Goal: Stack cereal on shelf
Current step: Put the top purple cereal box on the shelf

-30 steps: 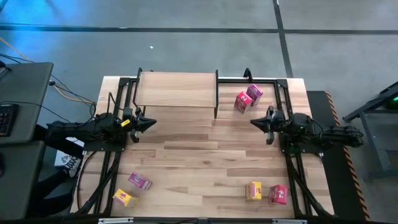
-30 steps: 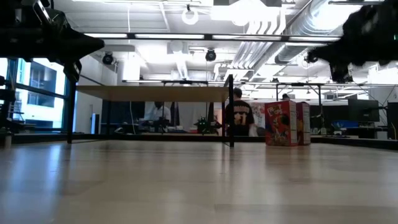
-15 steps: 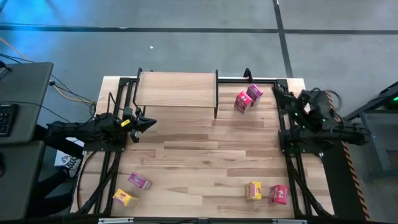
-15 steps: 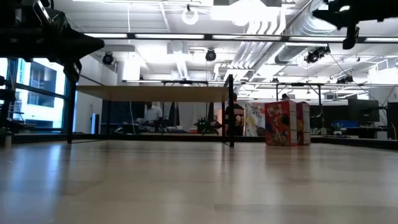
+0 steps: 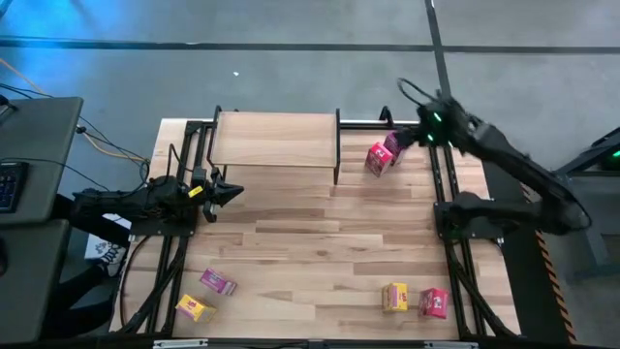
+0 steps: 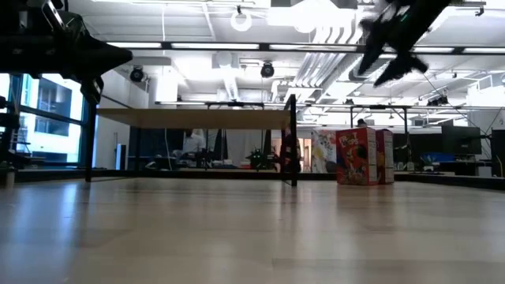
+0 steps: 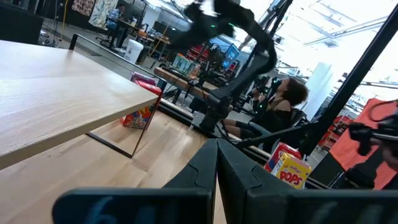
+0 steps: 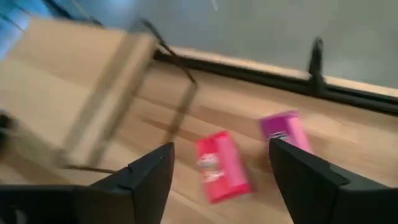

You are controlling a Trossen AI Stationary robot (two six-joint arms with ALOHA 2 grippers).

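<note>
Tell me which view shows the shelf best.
The high view: the whole plank top of the shelf shows from above, bare. The low view shows only its edge and legs; the left wrist view, one corner; the right wrist view, a blurred end.

Pink cereal boxes (image 5: 385, 153), light wood shelf (image 5: 275, 141), black legs.

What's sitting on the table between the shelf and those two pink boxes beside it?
Nothing: the high view shows bare tabletop between the shelf and the two pink boxes.
</note>
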